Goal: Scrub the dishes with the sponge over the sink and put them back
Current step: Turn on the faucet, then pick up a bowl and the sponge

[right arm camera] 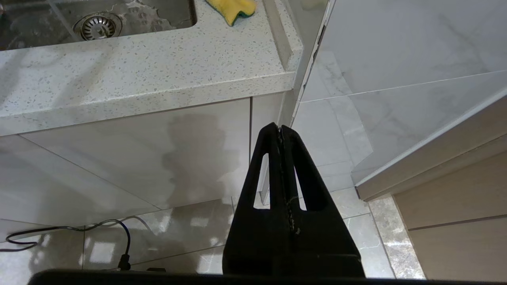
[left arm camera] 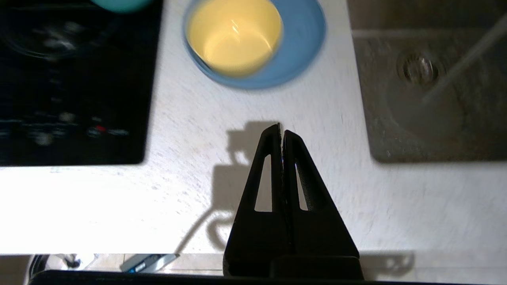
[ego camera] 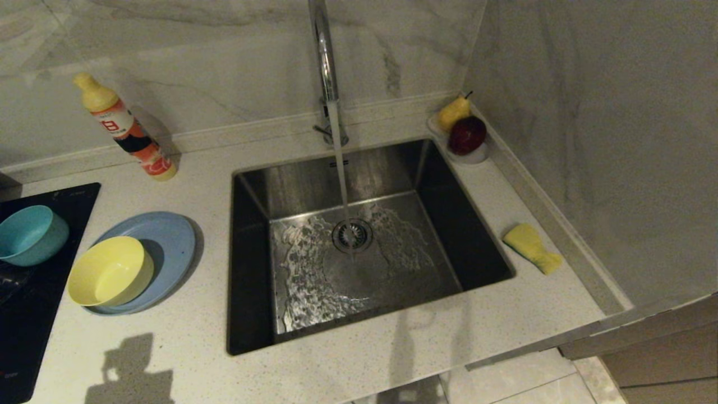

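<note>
Three dishes are counted on the left of the speckled worktop (ego camera: 348, 370): one pale yellow bowl (ego camera: 110, 271) is set on one flat light-blue plate (ego camera: 162, 241), and one teal-blue bowl (ego camera: 31, 234) is placed apart on the black cooktop (ego camera: 33, 314) further left. One sink (ego camera: 359, 241) is seen in the middle, with one round drain strainer (ego camera: 352, 234) in its wet floor, and a stream of water is being poured onto it from the single chrome tap (ego camera: 325, 62). One sponge (ego camera: 532, 247) is laid on the worktop just right of the sink, well apart from the dishes. One orange bottle with a yellow cap (ego camera: 124, 128) is stood near the back wall, and in the far right corner one small clear dish (ego camera: 474, 156) is filled with two fruits, a yellow pear (ego camera: 453, 112) and a red apple (ego camera: 466, 134). The left end effector (left arm camera: 282, 132) is held above bare worktop near the plate, its two fingers pressed together with nothing between them. The right end effector (right arm camera: 279, 128) is parked below the worktop's edge, pointed at the floor tiles, likewise closed tight and empty.
</note>
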Robot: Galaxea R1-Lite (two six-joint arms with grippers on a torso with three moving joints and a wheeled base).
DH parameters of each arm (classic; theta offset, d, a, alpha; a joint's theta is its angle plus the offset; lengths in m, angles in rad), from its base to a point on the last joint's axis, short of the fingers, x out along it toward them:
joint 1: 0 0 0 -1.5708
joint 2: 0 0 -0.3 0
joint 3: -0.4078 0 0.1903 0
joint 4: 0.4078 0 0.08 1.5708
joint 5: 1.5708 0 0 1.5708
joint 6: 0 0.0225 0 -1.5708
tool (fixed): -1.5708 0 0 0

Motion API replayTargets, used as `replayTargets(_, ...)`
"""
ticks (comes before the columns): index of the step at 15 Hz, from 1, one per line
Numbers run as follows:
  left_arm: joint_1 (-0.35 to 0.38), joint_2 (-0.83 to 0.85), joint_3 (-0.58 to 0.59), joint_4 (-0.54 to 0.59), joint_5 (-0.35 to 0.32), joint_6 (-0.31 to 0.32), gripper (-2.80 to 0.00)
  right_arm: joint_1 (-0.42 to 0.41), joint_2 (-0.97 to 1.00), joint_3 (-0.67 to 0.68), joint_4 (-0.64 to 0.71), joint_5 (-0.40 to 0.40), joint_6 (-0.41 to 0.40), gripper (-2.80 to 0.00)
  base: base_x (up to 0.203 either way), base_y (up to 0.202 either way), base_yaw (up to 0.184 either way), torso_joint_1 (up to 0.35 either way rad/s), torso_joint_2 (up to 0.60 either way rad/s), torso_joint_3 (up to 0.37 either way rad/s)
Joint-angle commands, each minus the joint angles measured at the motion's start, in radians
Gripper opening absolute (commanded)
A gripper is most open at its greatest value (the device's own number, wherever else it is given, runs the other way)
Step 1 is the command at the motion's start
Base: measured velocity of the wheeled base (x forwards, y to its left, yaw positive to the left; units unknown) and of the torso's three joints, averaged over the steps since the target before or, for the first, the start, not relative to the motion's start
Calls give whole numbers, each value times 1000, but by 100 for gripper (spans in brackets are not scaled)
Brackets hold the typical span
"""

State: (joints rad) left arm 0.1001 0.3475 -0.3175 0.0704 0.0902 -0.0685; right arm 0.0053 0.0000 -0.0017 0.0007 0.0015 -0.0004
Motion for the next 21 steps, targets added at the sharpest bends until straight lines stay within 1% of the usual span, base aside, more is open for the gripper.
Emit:
replayTargets(1,-19,-66,179,-153,-5,16,-280,1,-2,0,1,0,-1,-280,0,0,0,0,0,0)
replayTargets(2,-27,-70,258,-281,-8,28,-280,1,-2,0,1,0,-1,-280,0,0,0,0,0,0)
replayTargets(3,-58,-88,318,-341,-9,57,-280,1,-2,0,-1,0,-1,-280,0,0,0,0,0,0)
replayTargets(4,-86,-137,344,-350,-12,92,-280,1,-2,0,-1,0,-1,-280,0,0,0,0,0,0)
replayTargets(5,-96,-197,350,-319,-19,111,-280,1,-2,0,1,0,-1,-280,0,0,0,0,0,0)
replayTargets(7,-105,-321,354,-226,-55,115,-280,1,0,0,1,1,-1,-280,0,0,0,0,0,0)
replayTargets(8,-107,-353,356,-207,-67,114,-280,1,-3,0,-1,0,0,-280,0,0,0,0,0,0)
replayTargets(10,-109,-348,357,-160,-73,77,-280,1,-2,0,0,0,0,-280,0,0,0,0,0,0)
replayTargets(11,-109,-347,358,-160,-78,101,-280,1,-3,0,-1,1,0,-280,0,0,0,0,0,0)
replayTargets(12,-110,-346,357,-159,-83,160,-280,1,0,0,1,0,0,-280,0,0,0,0,0,0)
replayTargets(13,-109,-346,358,-170,-110,194,-280,1,-3,0,0,0,0,-280,0,0,0,0,0,0)
replayTargets(14,-109,-347,358,-169,-112,169,-280,1,-2,0,-1,0,-1,-280,0,0,0,0,0,0)
replayTargets(15,-109,-348,358,-171,-95,114,-280,1,-2,0,1,0,0,-280,0,0,0,0,0,0)
replayTargets(16,-110,-348,358,-172,-77,85,-280,1,-2,0,0,0,0,-280,0,0,0,0,0,0)
replayTargets(18,-109,-348,358,-178,-78,79,-280,1,-2,0,-1,0,0,-280,0,0,0,0,0,0)
replayTargets(21,-109,-348,358,-195,-66,49,-280,1,-2,0,0,0,0,-280,0,0,0,0,0,0)
